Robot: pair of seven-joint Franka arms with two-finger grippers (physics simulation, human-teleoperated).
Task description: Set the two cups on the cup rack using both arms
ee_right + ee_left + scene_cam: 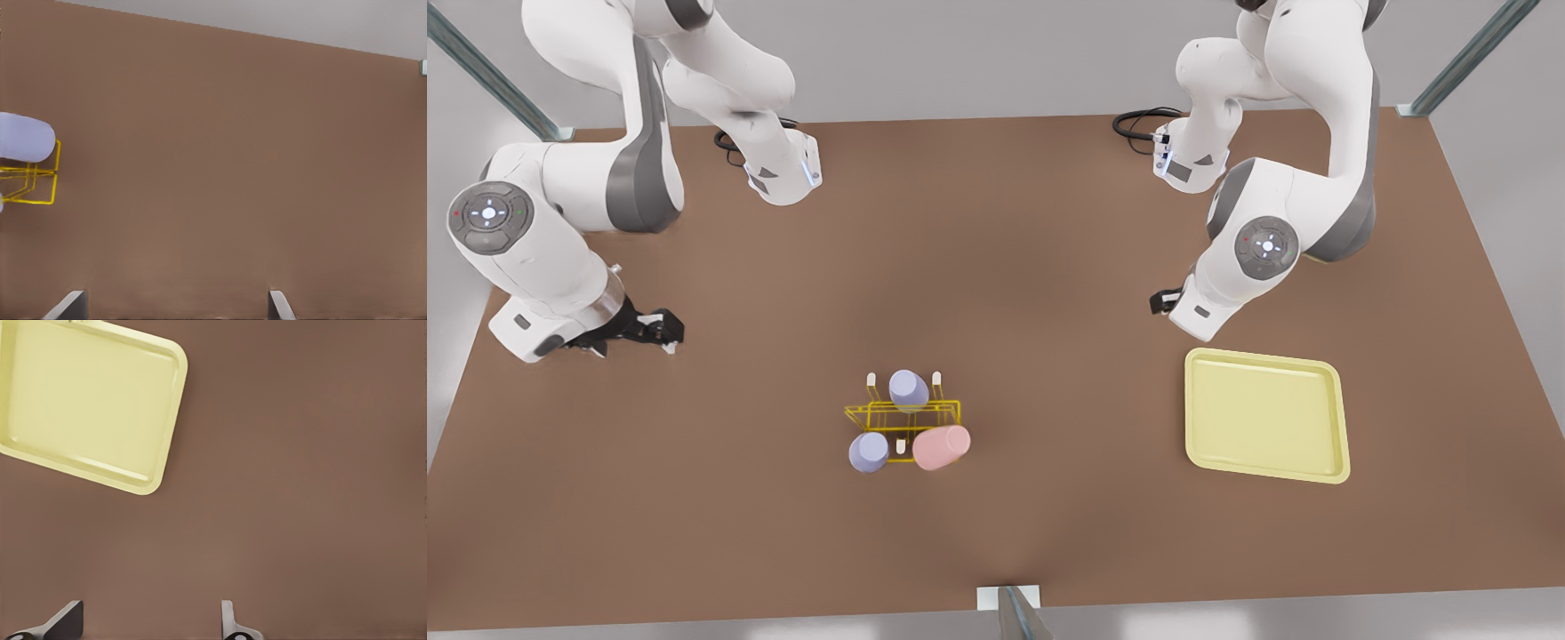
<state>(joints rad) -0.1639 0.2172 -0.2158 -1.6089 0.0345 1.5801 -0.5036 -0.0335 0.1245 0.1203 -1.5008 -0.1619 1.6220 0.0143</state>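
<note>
**Cups on the rack, both tools parked wide**

Near the camera, on the brown desk (pixel 996 551): the cup rack (pixel 903 415), with the pink cup (pixel 941 446) tilted on a near peg toward the front view's right, a lavender cup (pixel 869 452) on the near peg beside it, and a second lavender cup (pixel 909 389) on the far side. Judged done, or nearly.

Level with the rack, toward the front view's right: a pale yellow tray (pixel 1263 413). Just behind it, the left tool (pixel 1165 302), fingers (pixel 230 623) spread, pinching nothing. Off at the front view's left, low over the desk, the right tool (pixel 660 331), fingers (pixel 70 303) likewise spread. Both well apart from the rack.

Possible trouble: the leaning pink cup sliding off its peg if a low arm sweep nudges the light wire frame.

Flat, matte, unmarked surface. Beyond it: grey wall, metal struts at the corners, black cables by the arm bases.
</note>
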